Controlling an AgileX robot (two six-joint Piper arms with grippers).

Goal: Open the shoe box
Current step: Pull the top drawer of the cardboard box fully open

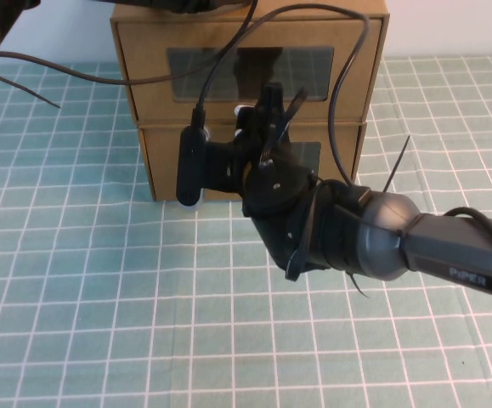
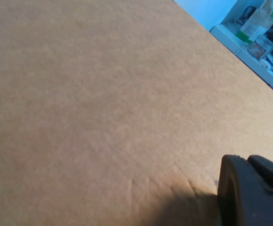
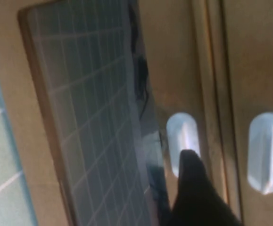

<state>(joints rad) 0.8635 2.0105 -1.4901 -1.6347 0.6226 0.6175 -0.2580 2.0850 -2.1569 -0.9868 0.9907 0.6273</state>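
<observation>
At the far middle of the gridded surface [image 1: 76, 297] two cardboard boxes stand stacked with their windowed fronts toward the robot: the upper shoe box [image 1: 246, 34] on the lower shoe box [image 1: 169, 166]. The right pincer [image 1: 279, 100] is up against those fronts, near the seam where the boxes meet. Its jaws are wide apart and hold nothing. In the right wrist view one dark fingertip [image 3: 193, 183] sits just in front of a pale raised knob [image 3: 182, 134] beside the window [image 3: 89, 117]. A second knob lies across the seam, and it is hard to say which box each belongs to. The left pincer [image 2: 252, 193] rests close over a plain cardboard panel, probably the top of the stack, and I cannot tell whether it is wide or narrow. The step in hand looks like the approach to the pull point, with the front not yet drawn out. Next, a fingertip should probably hook behind the knob, or the jaws close on it. Then comes a straight pull toward the robot while the stack is kept from sliding along.
</observation>
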